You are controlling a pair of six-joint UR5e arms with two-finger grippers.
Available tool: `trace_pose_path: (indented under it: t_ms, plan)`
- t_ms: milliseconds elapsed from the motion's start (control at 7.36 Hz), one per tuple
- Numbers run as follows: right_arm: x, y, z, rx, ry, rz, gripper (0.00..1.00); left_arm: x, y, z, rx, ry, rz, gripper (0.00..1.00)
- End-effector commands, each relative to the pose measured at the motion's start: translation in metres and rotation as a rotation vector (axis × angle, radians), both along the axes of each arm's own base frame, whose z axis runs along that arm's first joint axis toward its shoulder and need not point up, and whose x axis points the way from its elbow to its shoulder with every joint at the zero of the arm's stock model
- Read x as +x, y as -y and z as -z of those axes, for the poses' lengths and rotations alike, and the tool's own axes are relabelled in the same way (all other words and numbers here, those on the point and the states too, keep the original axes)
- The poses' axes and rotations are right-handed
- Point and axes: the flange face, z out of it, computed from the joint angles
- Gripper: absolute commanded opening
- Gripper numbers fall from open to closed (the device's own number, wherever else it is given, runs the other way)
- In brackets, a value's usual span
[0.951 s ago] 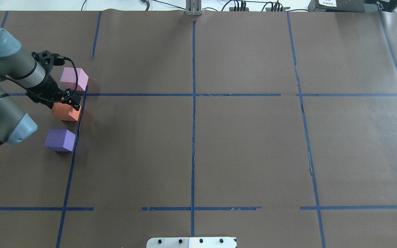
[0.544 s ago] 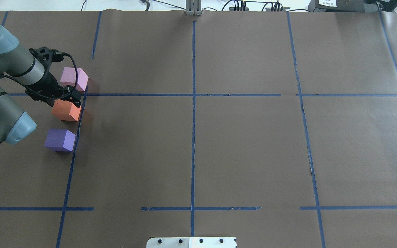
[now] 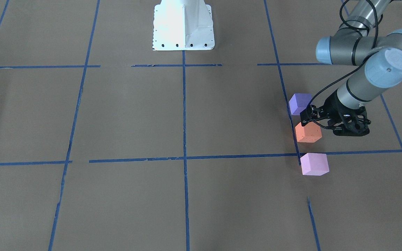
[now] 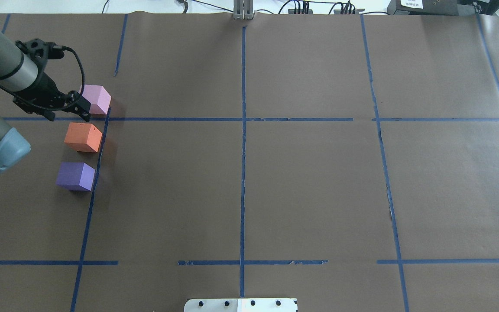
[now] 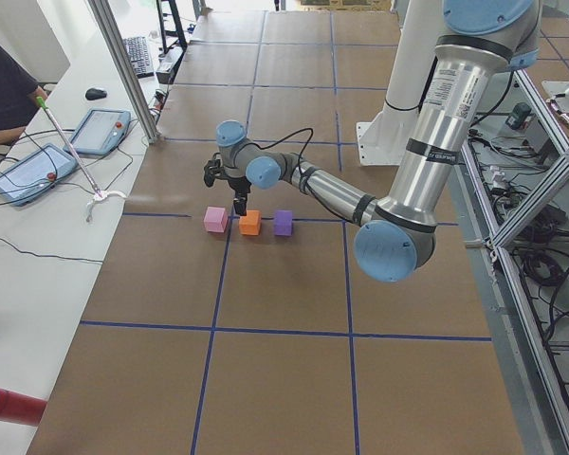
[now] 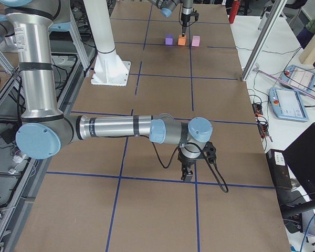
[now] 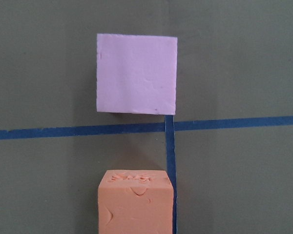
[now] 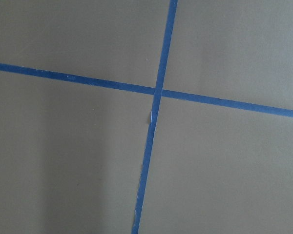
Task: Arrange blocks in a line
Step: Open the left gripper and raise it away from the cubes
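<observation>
Eyes on the front camera: we're seeing the left gripper [image 3: 306,116] hovering just above the orange block [image 3: 308,132], jaws apart and gripping nothing. The purple block [image 3: 300,103] is sitting behind it on the robot's side, and the pink block [image 3: 314,164] is sitting ahead of it. Overhead, all three are lining up beside the blue tape [image 4: 85,216], with gaps between them. Right side camera: the right gripper [image 6: 188,176] is hanging far from the blocks, and we cannot tell whether it's open or closed.

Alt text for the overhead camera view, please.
A pink block, an orange block and a purple block sit spaced in a column beside a blue tape line at the left of the table. The left gripper hovers by the pink block, holding nothing.
</observation>
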Motion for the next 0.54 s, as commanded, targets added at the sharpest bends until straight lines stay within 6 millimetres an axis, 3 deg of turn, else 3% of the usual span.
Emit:
trace_pose_path:
  t_ms: [0,136,408]
  plan:
    - [0.000,0.000,0.000,0.000,0.000,0.000,1.00,-0.093,0.014,-0.003,0.053,0.022,0.077,1.00]
    - [0.000,0.000,0.000,0.000,0.000,0.000,1.00,-0.130,0.005,-0.029,0.071,0.048,0.076,1.00]
    - [0.000,0.000,0.000,0.000,0.000,0.000,1.00,-0.208,-0.021,-0.098,0.161,0.098,-0.006,1.00]
